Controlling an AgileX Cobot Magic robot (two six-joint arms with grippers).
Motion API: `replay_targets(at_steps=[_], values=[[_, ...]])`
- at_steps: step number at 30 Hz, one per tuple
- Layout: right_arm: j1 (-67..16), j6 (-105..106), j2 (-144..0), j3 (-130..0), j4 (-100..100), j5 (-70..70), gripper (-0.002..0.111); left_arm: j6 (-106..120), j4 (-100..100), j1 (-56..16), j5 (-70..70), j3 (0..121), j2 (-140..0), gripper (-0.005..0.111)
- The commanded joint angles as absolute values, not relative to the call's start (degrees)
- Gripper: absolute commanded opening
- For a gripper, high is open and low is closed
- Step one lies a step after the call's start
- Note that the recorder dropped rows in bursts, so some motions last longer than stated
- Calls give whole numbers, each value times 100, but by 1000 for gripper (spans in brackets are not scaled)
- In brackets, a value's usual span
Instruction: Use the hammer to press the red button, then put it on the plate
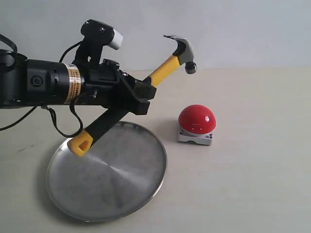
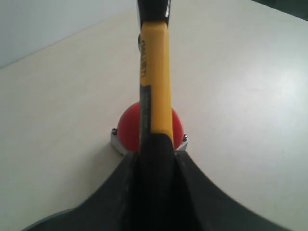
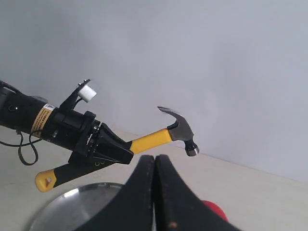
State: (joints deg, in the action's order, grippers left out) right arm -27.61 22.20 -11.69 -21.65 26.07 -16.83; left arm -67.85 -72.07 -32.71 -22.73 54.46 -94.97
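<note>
My left gripper (image 1: 143, 97) is shut on the hammer (image 1: 163, 70), gripping the black part of its handle. The hammer slants upward, its steel head (image 1: 183, 51) in the air above and behind the red button (image 1: 197, 119), not touching it. The yellow butt end (image 1: 80, 144) hangs over the plate (image 1: 116, 189). In the left wrist view the handle (image 2: 156, 82) runs straight out over the red button (image 2: 129, 127). My right gripper (image 3: 155, 161) is shut and empty, watching the hammer (image 3: 175, 131) from a distance; a sliver of the red button (image 3: 214, 208) shows beside it.
The beige table (image 1: 257, 184) carries the plate at front left and the button on its grey base (image 1: 195, 137) at the middle. A pale wall (image 1: 233, 29) stands behind. Cables (image 1: 63, 128) hang under the left arm.
</note>
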Motion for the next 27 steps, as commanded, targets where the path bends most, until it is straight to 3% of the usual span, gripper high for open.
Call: replay_targets(at_steps=[1, 5, 27], values=[[-2764, 1594, -539, -1493, 2739, -1750, 0, -6834, -7054, -3451, -2351, 5467, -9489, 0], [-2764, 683, -307, -1140, 3407, -1941, 0, -6808, -7054, -3554, -2067, 5467, -9647, 0], [-2764, 669, -271, -1136, 3464, -2153, 0, -6424, -6842, -3554, -2147, 5820, -10363, 0]])
